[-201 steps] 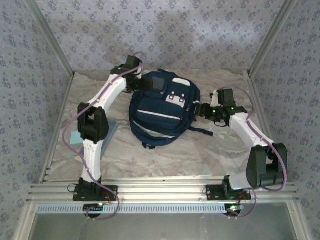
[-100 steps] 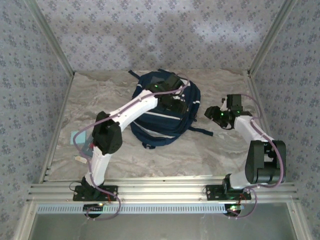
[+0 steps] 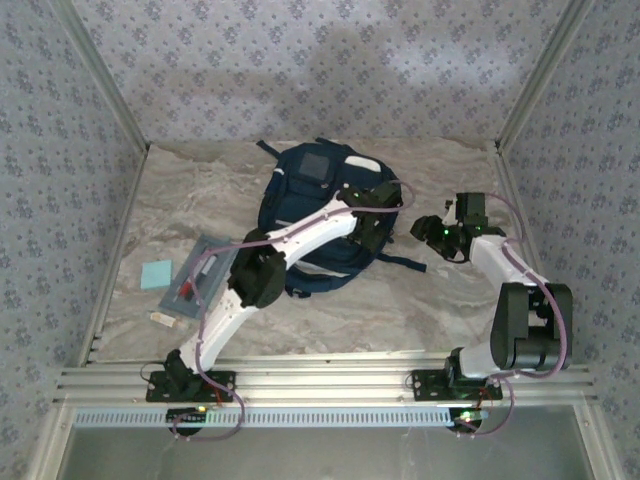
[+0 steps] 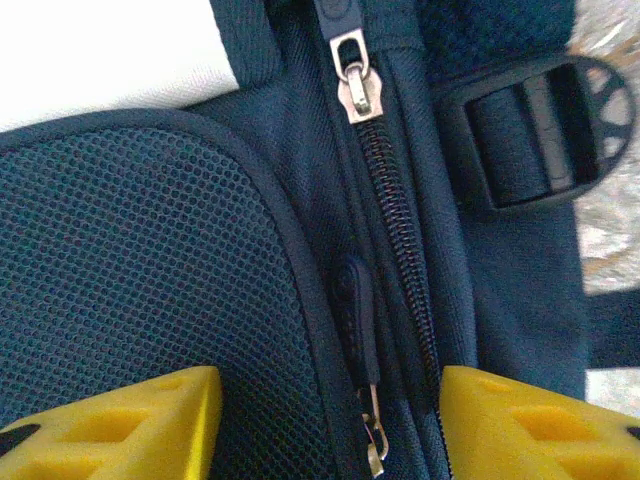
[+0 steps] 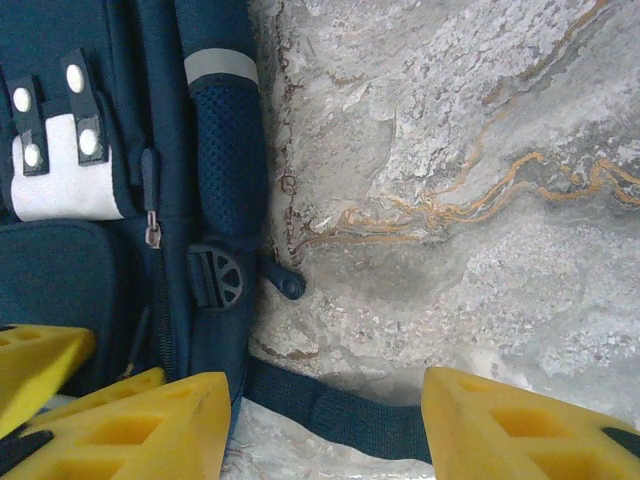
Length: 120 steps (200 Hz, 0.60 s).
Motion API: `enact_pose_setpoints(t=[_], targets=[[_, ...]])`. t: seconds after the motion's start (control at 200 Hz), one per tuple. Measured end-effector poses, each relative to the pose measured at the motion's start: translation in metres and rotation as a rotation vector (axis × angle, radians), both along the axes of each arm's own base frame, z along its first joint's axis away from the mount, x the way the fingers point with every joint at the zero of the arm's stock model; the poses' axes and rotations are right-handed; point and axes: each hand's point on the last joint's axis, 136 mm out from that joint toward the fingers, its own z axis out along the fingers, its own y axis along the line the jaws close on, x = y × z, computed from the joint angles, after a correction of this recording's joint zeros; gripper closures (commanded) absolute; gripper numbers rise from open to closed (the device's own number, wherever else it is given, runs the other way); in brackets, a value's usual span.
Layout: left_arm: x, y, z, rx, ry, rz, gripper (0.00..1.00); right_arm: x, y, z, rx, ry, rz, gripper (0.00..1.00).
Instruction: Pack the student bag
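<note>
The student bag (image 3: 305,195), navy with white stripes and a grey patch, lies flat at mid-table. My left arm reaches across it, and the left gripper (image 3: 374,222) sits low over the bag's right side. In the left wrist view the left gripper (image 4: 330,415) is open, its yellow fingers (image 4: 120,420) straddling a dark zipper pull (image 4: 356,318) beside the mesh pocket without touching it. A second metal slider (image 4: 352,78) lies further up the zip. My right gripper (image 3: 426,229) hovers just right of the bag; it (image 5: 325,425) stands open over a dark strap (image 5: 345,412) on the table.
A grey pencil case (image 3: 205,270), a light blue notepad (image 3: 157,274) and a small white eraser (image 3: 160,318) lie on the marble table (image 3: 400,300) left of the bag. A strap buckle (image 4: 535,135) sits beside the zip. Metal frame posts and patterned walls enclose the table.
My left arm swung from the bag's upper left across to its right side, uncovering the pencil case and notepad, and its jaws narrowed. The right gripper drew back slightly to the right.
</note>
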Motion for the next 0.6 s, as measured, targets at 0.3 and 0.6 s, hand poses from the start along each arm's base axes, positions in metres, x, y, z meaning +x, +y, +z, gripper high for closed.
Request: enact_pose_setpoints(t=[0.3, 0.6], targets=[[0.005, 0.004, -0.002, 0.068, -0.016, -0.007, 1.00, 0.001, 0.000, 0.002, 0.005, -0.008, 0.001, 0.48], [0.014, 0.010, 0.043, -0.185, 0.129, 0.043, 1.00, 0.009, 0.003, 0.006, 0.001, -0.098, 0.030, 0.52]])
